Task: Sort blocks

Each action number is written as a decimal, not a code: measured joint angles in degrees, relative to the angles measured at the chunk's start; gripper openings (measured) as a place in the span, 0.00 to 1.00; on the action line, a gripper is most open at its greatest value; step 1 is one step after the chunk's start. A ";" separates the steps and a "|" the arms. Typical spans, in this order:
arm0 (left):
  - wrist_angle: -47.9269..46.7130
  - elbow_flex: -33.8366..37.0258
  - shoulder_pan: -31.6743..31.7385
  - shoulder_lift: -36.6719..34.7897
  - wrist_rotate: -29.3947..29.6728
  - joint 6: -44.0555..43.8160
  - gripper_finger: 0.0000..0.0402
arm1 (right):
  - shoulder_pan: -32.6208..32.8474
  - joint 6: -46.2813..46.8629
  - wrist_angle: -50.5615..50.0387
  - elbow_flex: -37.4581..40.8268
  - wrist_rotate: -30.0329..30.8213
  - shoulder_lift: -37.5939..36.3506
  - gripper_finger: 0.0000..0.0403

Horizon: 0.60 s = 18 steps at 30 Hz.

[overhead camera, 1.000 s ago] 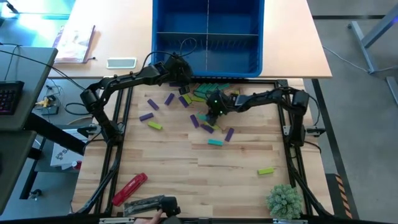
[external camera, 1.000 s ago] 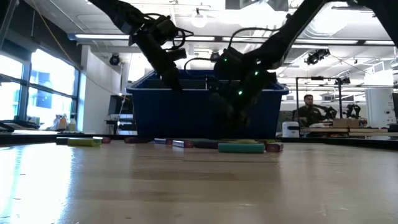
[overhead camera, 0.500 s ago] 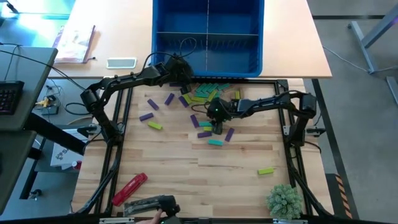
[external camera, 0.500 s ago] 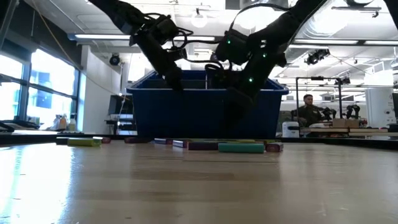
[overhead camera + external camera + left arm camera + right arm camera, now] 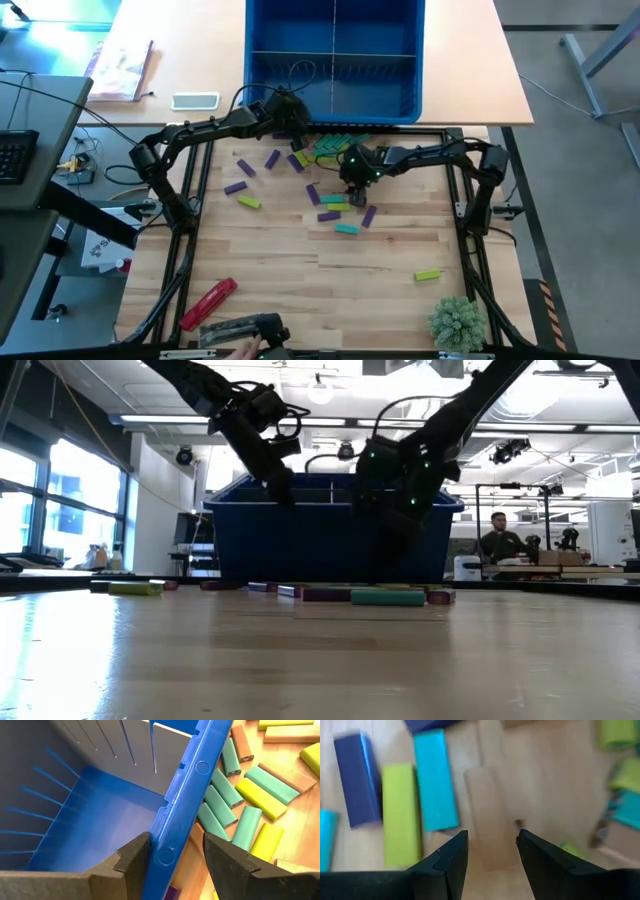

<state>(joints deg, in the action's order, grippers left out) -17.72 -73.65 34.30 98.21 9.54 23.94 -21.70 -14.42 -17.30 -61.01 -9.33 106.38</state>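
Purple, lime, teal and tan blocks lie flat on the wooden table, bunched [image 5: 335, 150] before the blue bin [image 5: 330, 118] and scattered [image 5: 240, 168] toward the near side. My left gripper [image 5: 296, 140] [image 5: 175, 842] stands open over the bin's near wall [image 5: 190, 795], one finger inside the bin and one outside. To its right, my right gripper [image 5: 355, 180] [image 5: 490, 837] hangs above the blocks, part open over a tan block [image 5: 485, 810]. My left gripper's inner finger [image 5: 132, 857] stands right against the bin wall; whether it touches, I cannot tell. My right gripper holds nothing between its fingers, slanting down from above. The tan block lies below the fingertips, on the table.
A lone lime block [image 5: 427, 274] lies near the right. A red cylindrical tool [image 5: 208, 303] and a dark device [image 5: 245, 330] sit at the near edge, a green plant [image 5: 458, 322] at the near right. Bare wood lies between. A person [image 5: 495, 535] sits in the room beyond.
My right gripper has risen from the blocks on the table, rolled about its own line, and gone toward the bin and the table's right.
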 joint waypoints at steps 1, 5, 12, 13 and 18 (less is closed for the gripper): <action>0.00 0.00 0.00 0.00 0.01 -0.60 0.41 | 0.05 -0.92 -0.07 0.00 0.33 0.75 0.40; 0.02 0.00 -0.11 0.00 0.06 -1.26 0.41 | -0.03 -2.52 1.08 -0.21 1.32 3.86 0.40; 0.15 0.00 -0.39 0.07 2.94 -0.75 0.41 | 0.12 1.54 1.73 -0.26 2.04 5.23 0.40; 0.16 0.00 -0.37 0.07 2.97 -0.44 0.41 | 0.22 2.09 1.35 -0.26 2.44 5.25 0.40; 0.75 0.04 -0.54 0.09 4.06 0.46 0.41 | 1.13 4.12 -0.03 -0.28 6.69 5.32 0.30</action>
<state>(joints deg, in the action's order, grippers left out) -16.97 -73.60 33.77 98.30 13.60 24.40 -20.58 -10.30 -17.33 -61.30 -2.64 111.70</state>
